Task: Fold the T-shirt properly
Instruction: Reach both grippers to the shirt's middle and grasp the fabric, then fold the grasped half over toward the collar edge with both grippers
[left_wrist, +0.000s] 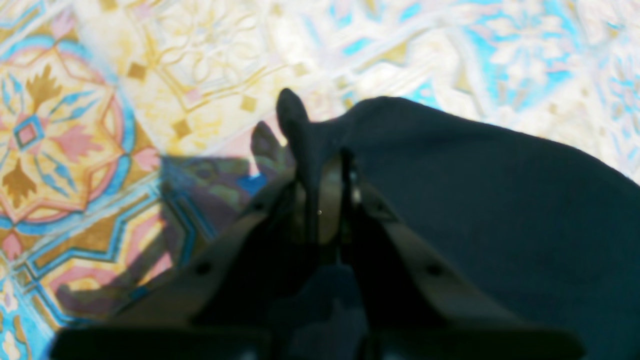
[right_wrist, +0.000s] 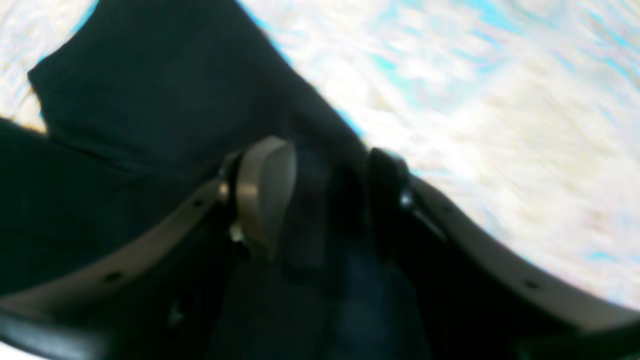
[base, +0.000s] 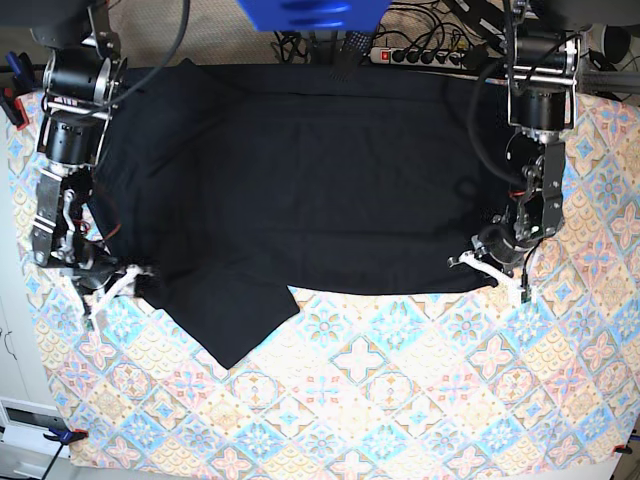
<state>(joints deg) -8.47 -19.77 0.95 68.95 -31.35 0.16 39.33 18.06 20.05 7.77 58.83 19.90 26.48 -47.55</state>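
Observation:
The black T-shirt (base: 300, 190) lies spread across the far half of the table, with one sleeve (base: 232, 322) pointing toward the front left. My left gripper (base: 497, 272) is at the shirt's near right corner. In the left wrist view it (left_wrist: 325, 165) is shut on a pinch of the black cloth (left_wrist: 475, 200), and a small tip of fabric sticks up past the fingers. My right gripper (base: 125, 282) is at the shirt's near left edge beside the sleeve. In the blurred right wrist view it (right_wrist: 325, 190) is part open over the dark cloth (right_wrist: 150, 90).
A colourful patterned tablecloth (base: 400, 390) covers the table in front of the shirt. A power strip (base: 425, 55), cables and a blue object (base: 310, 14) sit along the far edge. A clamp (base: 12, 103) is at the left edge.

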